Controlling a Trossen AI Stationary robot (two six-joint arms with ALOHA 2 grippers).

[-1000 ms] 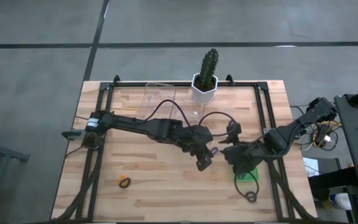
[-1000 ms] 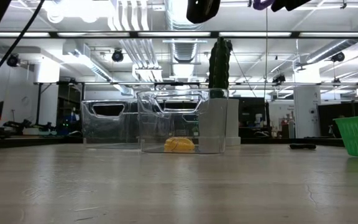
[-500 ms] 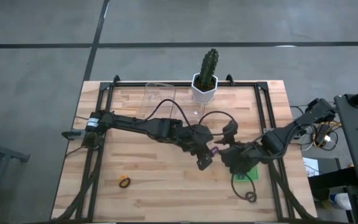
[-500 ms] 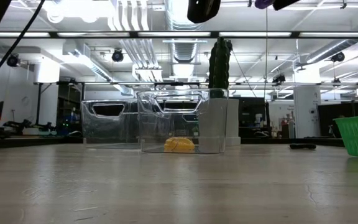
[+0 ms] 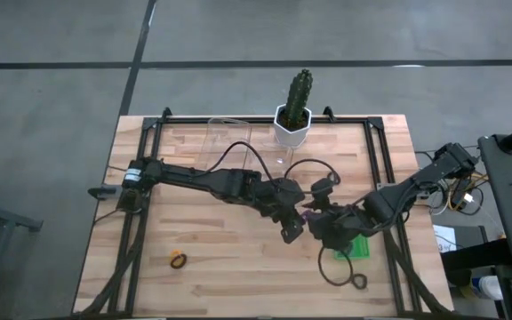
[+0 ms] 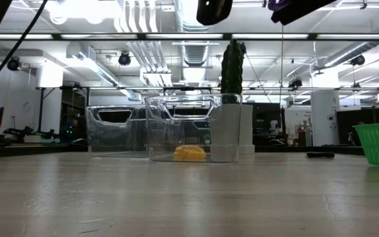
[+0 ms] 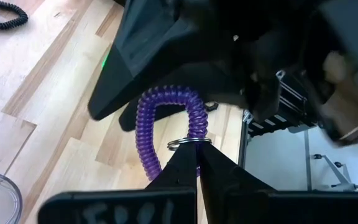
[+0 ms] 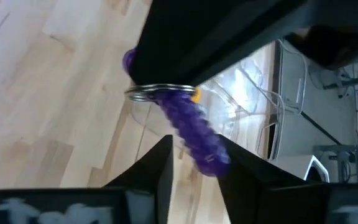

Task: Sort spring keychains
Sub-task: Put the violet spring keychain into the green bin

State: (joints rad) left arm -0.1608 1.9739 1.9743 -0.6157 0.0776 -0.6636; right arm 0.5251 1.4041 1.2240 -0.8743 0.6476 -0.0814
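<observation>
A purple spring keychain [image 5: 308,213] hangs in the air between my two grippers over the middle of the table, and it also shows at the top of the low view [image 6: 277,5]. My left gripper [image 7: 197,154], reaching in from the table's left [image 5: 297,220], is shut on it. My right gripper [image 8: 194,148] faces it from the right [image 5: 320,219], open, with one finger on each side of the purple coil [image 8: 194,134]. An orange-and-black keychain [image 5: 178,260] and a black one [image 5: 358,282] lie on the table near its near edge. My left gripper pinches the keychain's metal ring [image 7: 188,142] between its two fingertips, coming from the table's left. The purple coil [image 7: 166,102] loops away beyond the fingertips, lifted well clear of the table. My right gripper: I cannot tell whether its fingers touch the coil.
Clear plastic bins [image 5: 229,138] stand at the far edge, one with a yellow-orange item inside [image 6: 189,153]. Beside them is a potted cactus [image 5: 293,114]. A green basket [image 5: 352,249] sits under the right arm, and a black cable [image 5: 332,267] loops next to it.
My right gripper has moved toward the table's left, closing in on my left gripper until its fingers stand around the purple coil. The left gripper and the keychain have kept their place.
</observation>
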